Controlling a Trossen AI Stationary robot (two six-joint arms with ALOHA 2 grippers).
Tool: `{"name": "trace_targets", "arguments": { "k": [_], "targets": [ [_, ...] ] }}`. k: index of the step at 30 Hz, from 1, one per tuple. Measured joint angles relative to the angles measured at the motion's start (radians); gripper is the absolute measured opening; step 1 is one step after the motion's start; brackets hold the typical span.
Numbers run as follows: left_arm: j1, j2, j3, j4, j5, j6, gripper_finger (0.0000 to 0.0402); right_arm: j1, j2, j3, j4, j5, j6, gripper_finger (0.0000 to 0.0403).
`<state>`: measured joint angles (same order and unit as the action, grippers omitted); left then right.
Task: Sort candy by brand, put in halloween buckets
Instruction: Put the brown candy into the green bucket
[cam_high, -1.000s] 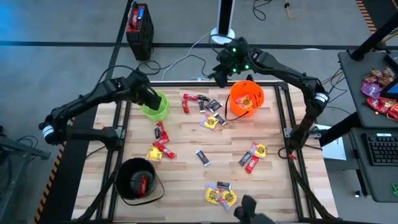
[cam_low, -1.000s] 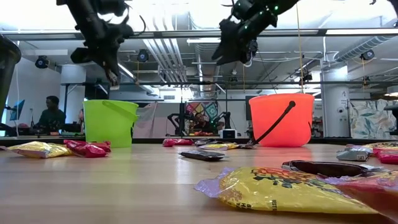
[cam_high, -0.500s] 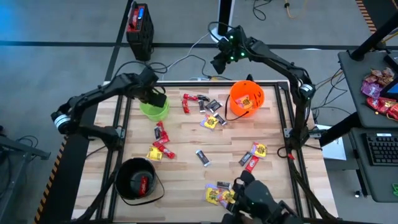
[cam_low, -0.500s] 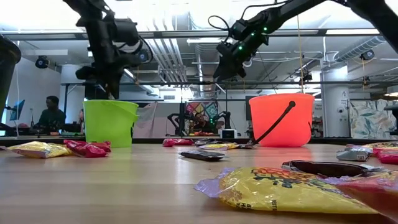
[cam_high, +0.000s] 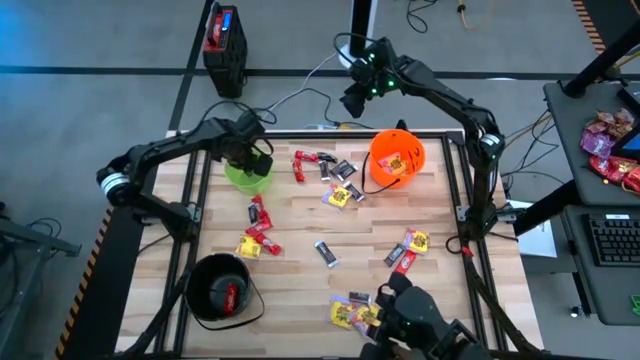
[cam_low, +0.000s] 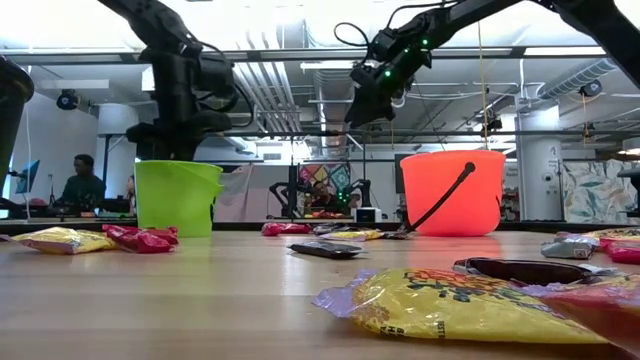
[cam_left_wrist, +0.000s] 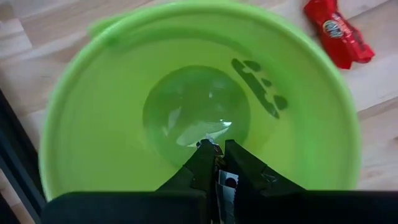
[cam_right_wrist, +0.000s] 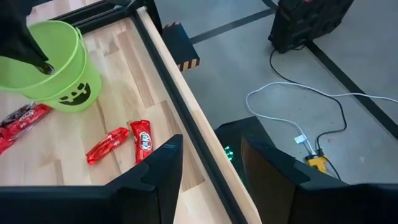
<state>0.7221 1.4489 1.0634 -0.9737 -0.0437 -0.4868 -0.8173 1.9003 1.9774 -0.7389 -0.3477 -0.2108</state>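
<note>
My left gripper (cam_high: 252, 158) points down into the mouth of the lime green bucket (cam_high: 248, 178), at the table's far left, and is shut on a small silver-wrapped candy (cam_left_wrist: 225, 183). In the low view its fingers dip behind the bucket's rim (cam_low: 178, 165). My right gripper (cam_high: 352, 100) hangs open, high beyond the table's far edge, with nothing between its fingers (cam_right_wrist: 155, 168). The orange bucket (cam_high: 397, 158) stands at the far right and the black bucket (cam_high: 220, 288) at the near left. Red, yellow and dark candies (cam_high: 343, 195) lie scattered on the wood. My left gripper pinches the silver-wrapped candy (cam_left_wrist: 225, 183) between its two fingers, a little behind their tips. The fingers come from above, pointing down. The candy hangs clear of the bucket's bottom (cam_left_wrist: 196, 112).
A red candy (cam_high: 258, 215) lies just near of the green bucket, and two red ones (cam_right_wrist: 142, 140) by the far rail. A dark box (cam_high: 224, 45) and cables lie on the floor beyond. A person (cam_low: 82, 185) sits in the room behind.
My left gripper has sunk toward the green bucket and tipped steeper, so its fingers now reach the rim. My right gripper has drifted a little farther out past the table's far edge and slightly lower.
</note>
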Motion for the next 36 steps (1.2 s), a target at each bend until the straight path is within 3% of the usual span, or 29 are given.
{"name": "trace_targets", "arguments": {
  "k": [16,23,30,33,36],
  "targets": [
    [-0.001,0.008,0.0,0.002,-0.015,0.008,0.0097,-0.001,-0.008,-0.002,-0.088,-0.009,0.037,0.0172],
    [-0.041,-0.122,0.0,0.058,-0.019,0.076,0.0114,0.014,-0.029,-0.002,-0.169,-0.202,0.156,0.0169],
    [-0.127,-0.315,0.0,0.247,0.207,0.284,0.0111,0.174,-0.042,-0.002,-0.368,-0.236,0.199,0.0157],
    [-0.161,-0.371,0.0,0.289,0.218,0.287,0.0111,0.275,-0.042,-0.003,-0.46,-0.229,0.256,0.0153],
    [-0.188,-0.415,0.0,0.305,0.211,0.287,0.0111,0.384,-0.042,-0.012,-0.52,-0.138,0.333,0.0154]
  ]
}}
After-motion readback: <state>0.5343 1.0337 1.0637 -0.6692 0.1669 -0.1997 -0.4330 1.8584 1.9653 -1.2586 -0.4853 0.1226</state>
